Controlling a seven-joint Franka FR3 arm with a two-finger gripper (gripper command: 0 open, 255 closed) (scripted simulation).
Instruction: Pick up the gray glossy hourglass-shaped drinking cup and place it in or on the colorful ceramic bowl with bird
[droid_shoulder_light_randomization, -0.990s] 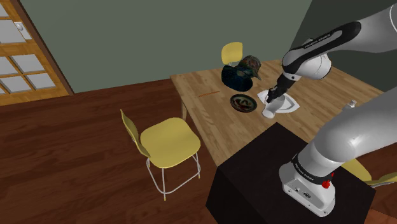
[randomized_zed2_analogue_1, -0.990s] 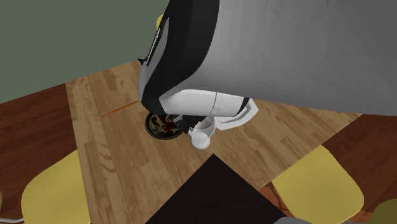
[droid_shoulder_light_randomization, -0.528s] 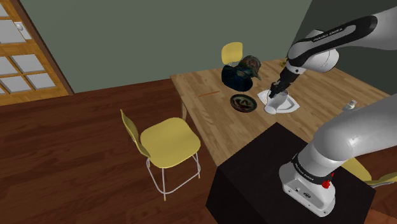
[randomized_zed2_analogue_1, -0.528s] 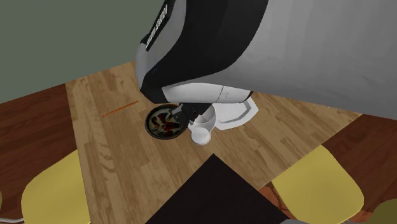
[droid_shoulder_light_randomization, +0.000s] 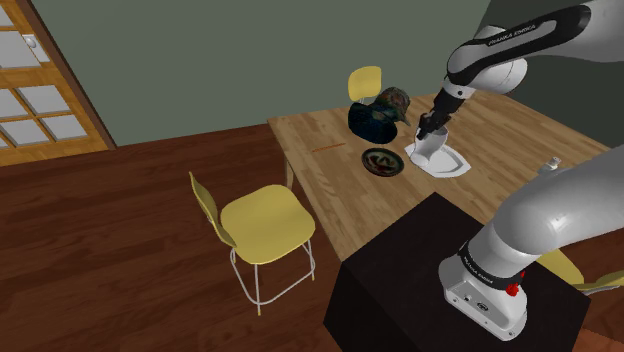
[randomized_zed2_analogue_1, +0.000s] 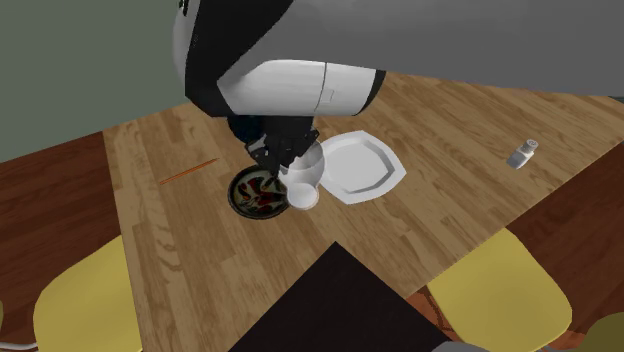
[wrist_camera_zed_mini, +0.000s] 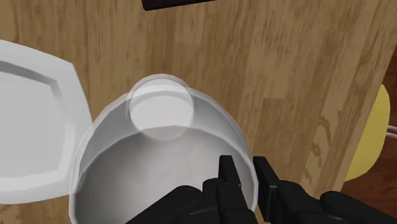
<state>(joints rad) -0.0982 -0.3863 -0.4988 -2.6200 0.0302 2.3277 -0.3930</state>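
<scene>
You have one wooden table (droid_shoulder_light_randomization: 325, 185). On it sit one white plate (randomized_zed2_analogue_1: 362, 166) and one dark bowl (randomized_zed2_analogue_1: 252, 196) with red marks. There is one cup (wrist_camera_zed_mini: 159, 146), pale grey and shiny, with a wide mouth. Your gripper (wrist_camera_zed_mini: 245, 164) pinches its rim and holds it up over the plate's edge, near the bowl.

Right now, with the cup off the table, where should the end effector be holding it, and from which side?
The rim wall, entered from the open mouth. The end effector pinches the white cup so: one finger inside, one outside. That wall is thin enough for the fingers, while the body curves toward a smaller base and would probably slip.
</scene>
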